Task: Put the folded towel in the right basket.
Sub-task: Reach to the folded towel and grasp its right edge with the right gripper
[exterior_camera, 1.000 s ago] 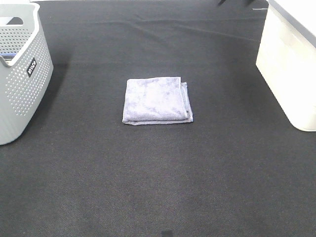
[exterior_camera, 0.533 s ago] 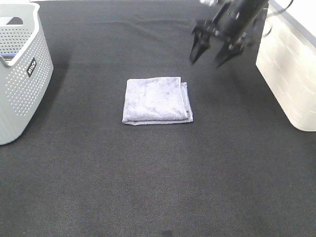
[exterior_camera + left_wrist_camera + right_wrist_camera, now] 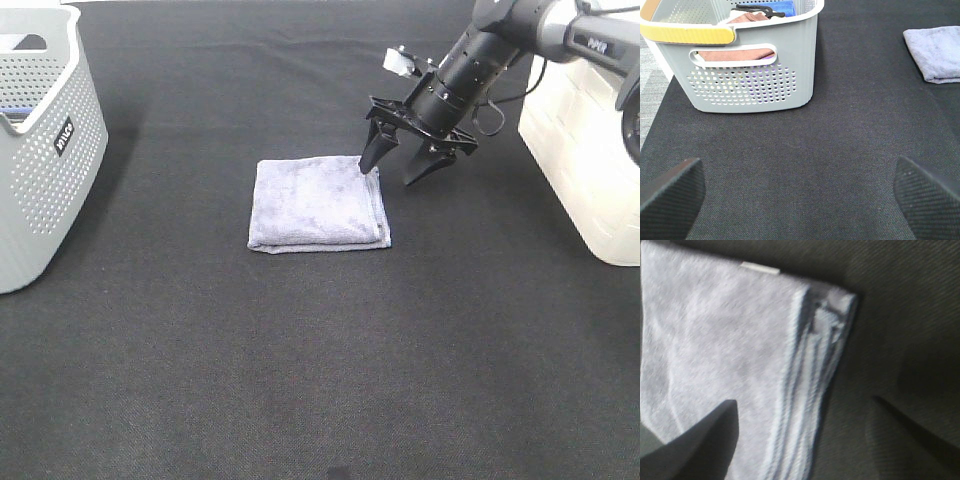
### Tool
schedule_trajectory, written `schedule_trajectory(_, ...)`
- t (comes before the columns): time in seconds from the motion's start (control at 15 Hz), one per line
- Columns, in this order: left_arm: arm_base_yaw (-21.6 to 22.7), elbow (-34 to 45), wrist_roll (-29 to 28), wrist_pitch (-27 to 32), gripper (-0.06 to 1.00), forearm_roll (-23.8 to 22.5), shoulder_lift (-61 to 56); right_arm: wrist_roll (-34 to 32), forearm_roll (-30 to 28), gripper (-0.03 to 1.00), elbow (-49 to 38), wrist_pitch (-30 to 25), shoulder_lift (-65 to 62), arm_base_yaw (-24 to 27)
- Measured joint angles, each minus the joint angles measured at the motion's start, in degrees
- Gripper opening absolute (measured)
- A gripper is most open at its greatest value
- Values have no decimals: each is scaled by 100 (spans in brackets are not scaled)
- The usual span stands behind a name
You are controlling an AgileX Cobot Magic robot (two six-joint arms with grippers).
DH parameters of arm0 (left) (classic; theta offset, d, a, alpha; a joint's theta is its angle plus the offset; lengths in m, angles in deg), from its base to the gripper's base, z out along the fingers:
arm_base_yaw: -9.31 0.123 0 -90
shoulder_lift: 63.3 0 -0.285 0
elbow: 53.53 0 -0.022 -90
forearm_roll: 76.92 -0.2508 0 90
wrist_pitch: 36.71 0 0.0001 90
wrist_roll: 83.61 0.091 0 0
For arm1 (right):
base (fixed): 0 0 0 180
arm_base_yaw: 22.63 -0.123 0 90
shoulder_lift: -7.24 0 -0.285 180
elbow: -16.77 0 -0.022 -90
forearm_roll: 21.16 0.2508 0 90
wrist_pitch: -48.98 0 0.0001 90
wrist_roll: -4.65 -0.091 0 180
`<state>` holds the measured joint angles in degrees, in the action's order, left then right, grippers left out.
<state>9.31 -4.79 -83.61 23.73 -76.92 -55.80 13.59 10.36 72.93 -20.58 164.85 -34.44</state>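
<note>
The folded lilac towel (image 3: 318, 203) lies flat on the black mat at the middle. My right gripper (image 3: 388, 175) is open just over the towel's far right corner, with one fingertip (image 3: 366, 166) at the towel's edge and the other over the mat beside it. In the right wrist view the towel (image 3: 725, 355) and its layered edge fill the space between the spread fingers (image 3: 700, 440). The white right basket (image 3: 585, 130) stands at the right edge. My left gripper (image 3: 800, 200) is open and empty above the mat, and the towel (image 3: 937, 52) lies far from it.
A grey perforated basket (image 3: 40, 140) stands at the left edge. In the left wrist view the basket (image 3: 740, 75) holds several folded cloths. The black mat (image 3: 320, 380) covers the whole work surface.
My right arm came in from the upper right and moved down and left to the towel's far right corner, jaws open. The towel has not moved.
</note>
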Motion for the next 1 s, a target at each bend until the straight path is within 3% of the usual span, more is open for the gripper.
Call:
schedule_trajectory(0.53, 0, 0, 0, 0, 97, 0, 0, 160, -52, 68, 6, -11, 160, 46)
schedule_trajectory(0.93, 0, 0, 0, 0, 97, 0, 0, 338, 401, 67, 69, -17, 407, -29)
schedule_trajectory(1.0, 0, 0, 0, 0, 97, 0, 0, 355, 430, 63, 69, -11, 413, -92)
